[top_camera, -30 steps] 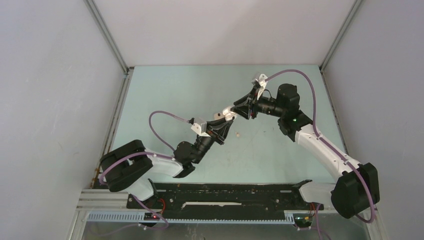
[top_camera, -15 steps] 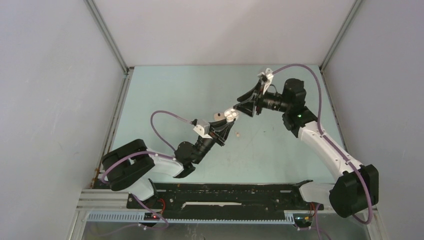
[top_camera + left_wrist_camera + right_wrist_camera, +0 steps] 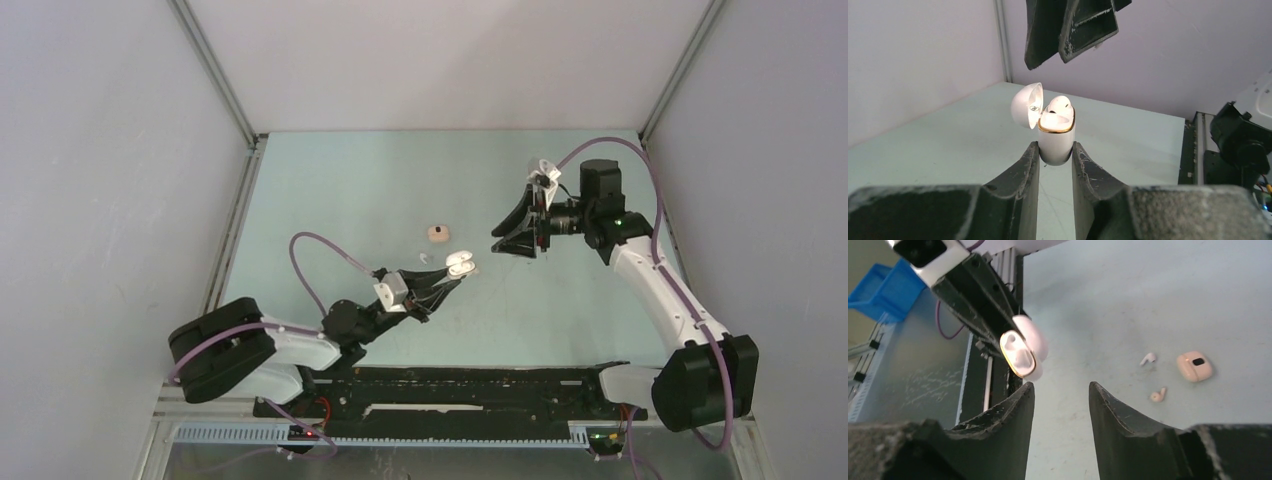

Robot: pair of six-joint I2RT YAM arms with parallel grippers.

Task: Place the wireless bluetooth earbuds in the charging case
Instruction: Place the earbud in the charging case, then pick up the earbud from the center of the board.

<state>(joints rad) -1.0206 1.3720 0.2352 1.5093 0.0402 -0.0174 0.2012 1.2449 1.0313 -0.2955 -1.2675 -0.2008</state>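
My left gripper [image 3: 1055, 156] is pinching the white charging case [image 3: 1056, 140] by its lower body, one finger pressing on each side. The case is standing in line with the fingers. Its long axis is running straight out from the gripper and its open mouth is pointing away from the wrist, toward the right gripper [image 3: 1050, 60] hanging just beyond it. The lid [image 3: 1027, 106] is swinging open to one side, the left in the left wrist view. One white bud [image 3: 1058, 106] is sitting in the case, its rounded end poking out past the gold rim. I cannot tell whether the second well is filled.

The right gripper's fingers are standing spread apart, with their tips aiming at the case mouth, near it but not touching.

On the table [image 3: 1128, 300], past the right fingertips and off to their right in the right wrist view, a loose white bud [image 3: 1148, 359] and a tan bud [image 3: 1158, 395] are lying on their sides. They are near each other but apart, and too small for me to be sure which way their stems are pointing. A shut tan case [image 3: 1194, 365] is resting just beside them, further out from the right gripper. From overhead, that case is sitting beyond the left fingertips.
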